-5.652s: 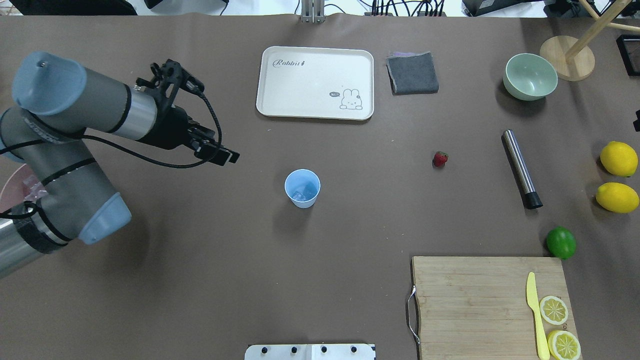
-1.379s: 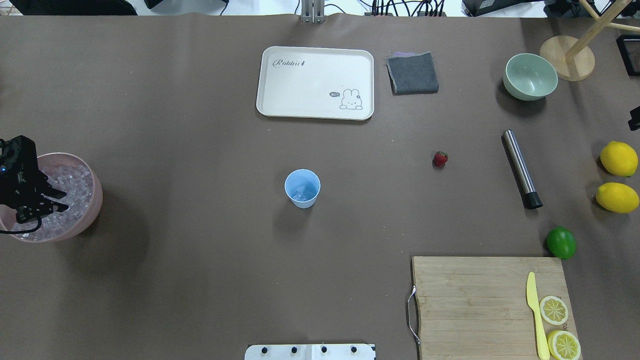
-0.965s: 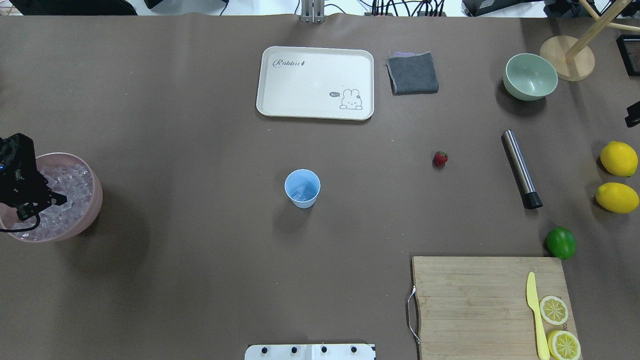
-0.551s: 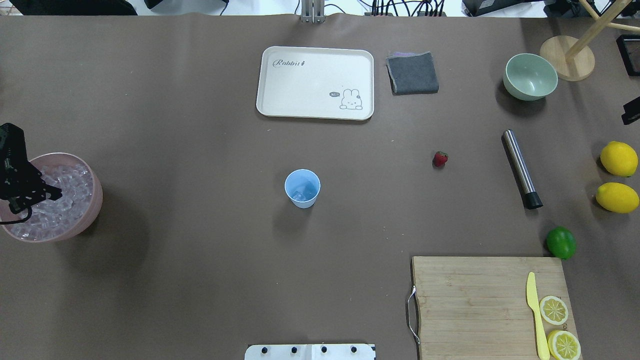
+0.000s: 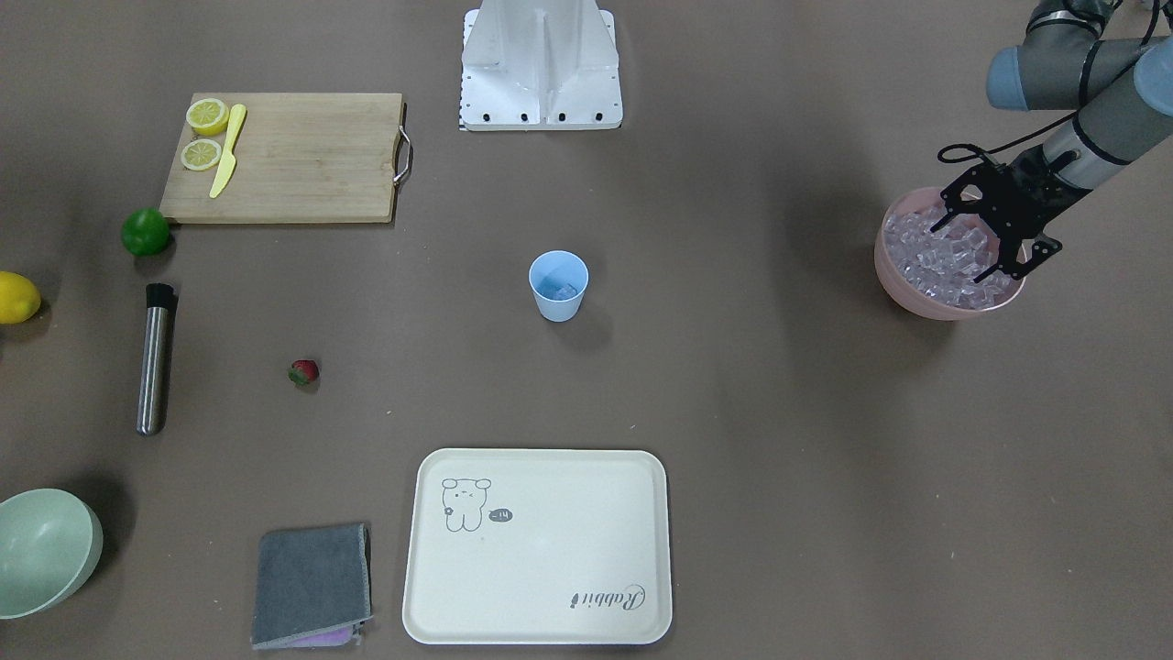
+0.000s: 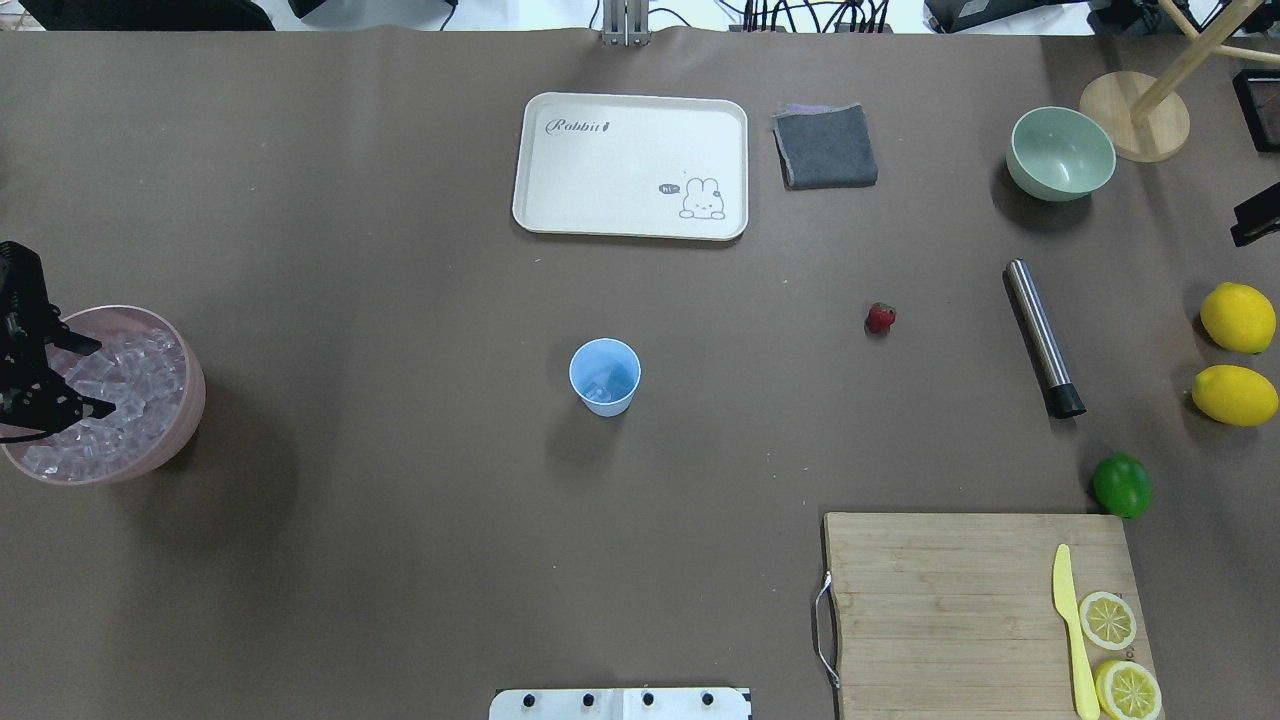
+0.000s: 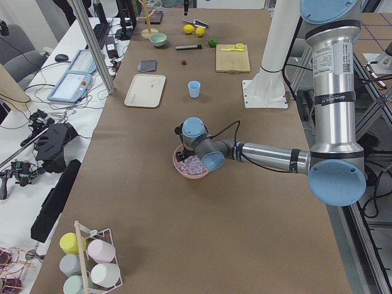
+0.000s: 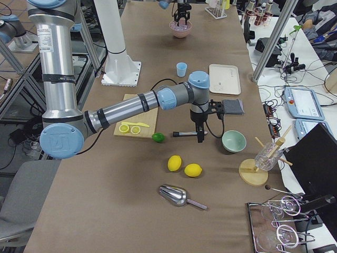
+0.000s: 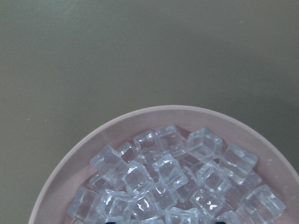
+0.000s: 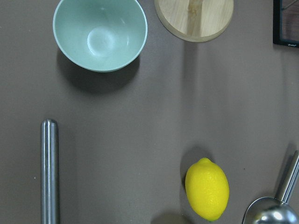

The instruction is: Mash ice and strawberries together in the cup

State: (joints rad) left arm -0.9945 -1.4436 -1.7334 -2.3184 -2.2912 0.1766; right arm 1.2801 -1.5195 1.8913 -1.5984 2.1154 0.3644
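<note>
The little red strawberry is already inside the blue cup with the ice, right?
Not quite. The strawberry is not in the cup. It lies on the table, well off to one side, as the overhead view shows. The cup does hold some ice.

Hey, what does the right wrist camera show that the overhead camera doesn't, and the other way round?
Only the right wrist view: a shiny metal scoop at its bottom right corner. Only the overhead: the light-blue plastic cup, the small red strawberry, the pink bowl of clear ice cubes, and the left gripper open over it. Both: the pale green bowl, the steel cylinder, a yellow lemon and the round wooden base.
</note>
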